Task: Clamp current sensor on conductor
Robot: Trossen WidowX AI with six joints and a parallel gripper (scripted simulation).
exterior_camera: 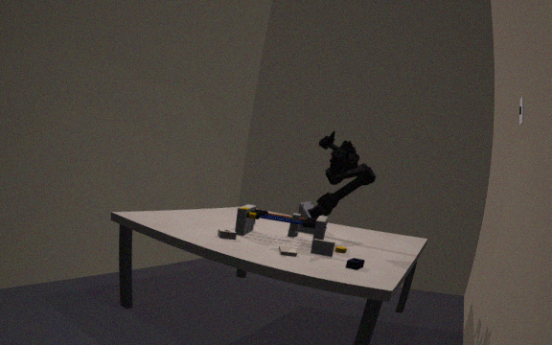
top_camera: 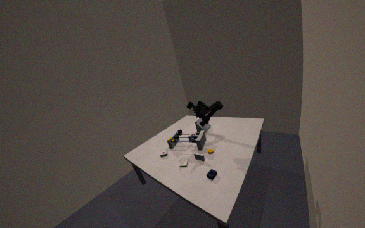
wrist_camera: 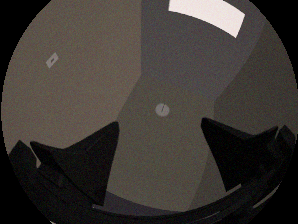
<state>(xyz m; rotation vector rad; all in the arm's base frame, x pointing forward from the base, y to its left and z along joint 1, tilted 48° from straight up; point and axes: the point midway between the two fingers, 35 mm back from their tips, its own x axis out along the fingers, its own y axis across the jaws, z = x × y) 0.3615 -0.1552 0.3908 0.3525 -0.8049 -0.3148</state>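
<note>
arm (top_camera: 215, 109) (exterior_camera: 348, 187): black, chunky joints | gripper fingers: black, wedge-shaped, tapering to narrow tips

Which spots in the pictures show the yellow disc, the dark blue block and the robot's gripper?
Yellow disc (top_camera: 210, 151) (exterior_camera: 341, 249): top and exterior views, its upper face.
Dark blue block (top_camera: 211, 174) (exterior_camera: 355, 264): top and exterior views, its body.
Gripper (wrist_camera: 161, 124): wrist view, its fingertips.

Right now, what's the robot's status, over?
Gripper open, raised above tabletop. Blue conductors strung between blocks. Sensor unconfirmed, too small to tell.
</note>
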